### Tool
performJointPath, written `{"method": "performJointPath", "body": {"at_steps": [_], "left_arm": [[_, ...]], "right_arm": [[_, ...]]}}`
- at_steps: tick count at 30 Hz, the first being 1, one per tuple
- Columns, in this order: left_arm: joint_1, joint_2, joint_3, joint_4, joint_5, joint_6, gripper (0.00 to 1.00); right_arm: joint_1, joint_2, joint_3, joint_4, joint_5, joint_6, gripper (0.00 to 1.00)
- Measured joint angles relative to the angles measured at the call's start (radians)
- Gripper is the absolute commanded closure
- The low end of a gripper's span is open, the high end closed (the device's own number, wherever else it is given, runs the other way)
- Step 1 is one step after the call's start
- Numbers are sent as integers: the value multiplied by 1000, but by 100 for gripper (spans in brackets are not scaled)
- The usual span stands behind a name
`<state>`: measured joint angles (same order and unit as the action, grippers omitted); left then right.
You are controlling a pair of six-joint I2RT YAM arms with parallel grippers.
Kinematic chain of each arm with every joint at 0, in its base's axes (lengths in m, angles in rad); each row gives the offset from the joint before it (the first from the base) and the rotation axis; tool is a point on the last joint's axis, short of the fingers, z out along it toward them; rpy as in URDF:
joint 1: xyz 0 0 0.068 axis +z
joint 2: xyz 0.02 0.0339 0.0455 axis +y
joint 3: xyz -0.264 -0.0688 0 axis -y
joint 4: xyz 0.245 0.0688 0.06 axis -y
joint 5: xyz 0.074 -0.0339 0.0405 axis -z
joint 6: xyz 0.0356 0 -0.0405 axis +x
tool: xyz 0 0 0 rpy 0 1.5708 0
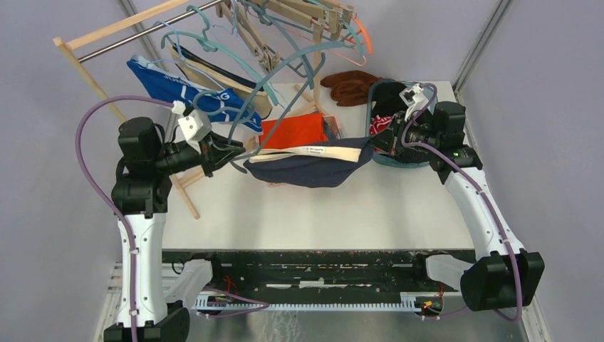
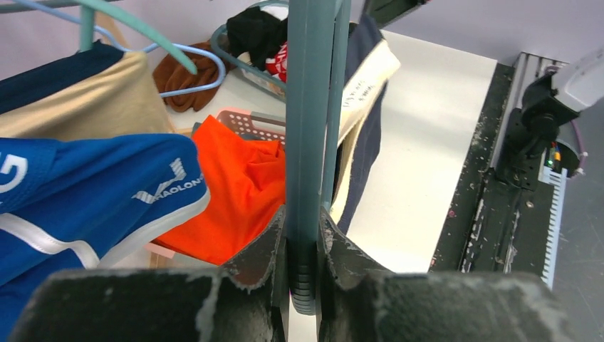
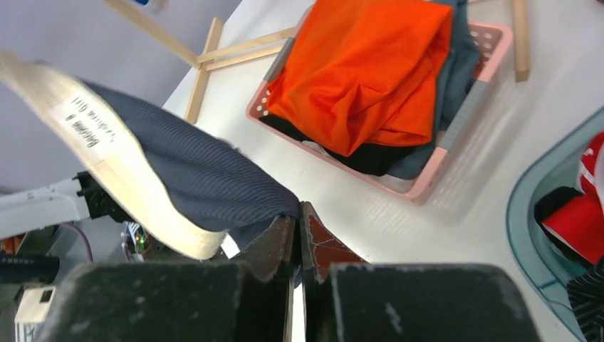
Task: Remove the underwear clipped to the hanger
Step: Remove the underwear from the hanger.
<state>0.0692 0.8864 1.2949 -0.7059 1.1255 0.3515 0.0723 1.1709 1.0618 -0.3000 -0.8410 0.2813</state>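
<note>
The right gripper point(image 3: 299, 214) is clenched on one end of the navy brief point(image 3: 199, 178), a fold of dark cloth being pinched between its fingertips. From that grip the brief is stretched out toward the left, its beige waistband with a white label uppermost, and is hung in the air above the table point(image 1: 320, 214), just on the near side of the pink basket point(image 3: 456, 121). The far end of the brief is met by the teal hanger point(image 2: 310, 107), whose bar is grasped by the closed left gripper point(image 2: 303, 221), left of the basket. Whether a clip is fastened there cannot be told. The basket is filled by an orange garment point(image 3: 363, 71). A blue brief point(image 2: 85, 206) and a beige brief point(image 2: 85, 107) are hung left of the basket and beyond it.
</note>
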Motion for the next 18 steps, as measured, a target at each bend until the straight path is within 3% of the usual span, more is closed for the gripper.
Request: {"method": "performJointPath", "body": {"at_steps": [5,13,18], "left_arm": [[-40,50,21,5,-84,-18,97],[-244,132,52,-4,-271,-25,97],[-315,165,62,-18,-364,-25,97]], "right_arm": [[33,0,2,9,-70,-42,79],[115,1,36,-21,-109,-130,65],[115,-3,68,-88,-84,-222,53]]}}
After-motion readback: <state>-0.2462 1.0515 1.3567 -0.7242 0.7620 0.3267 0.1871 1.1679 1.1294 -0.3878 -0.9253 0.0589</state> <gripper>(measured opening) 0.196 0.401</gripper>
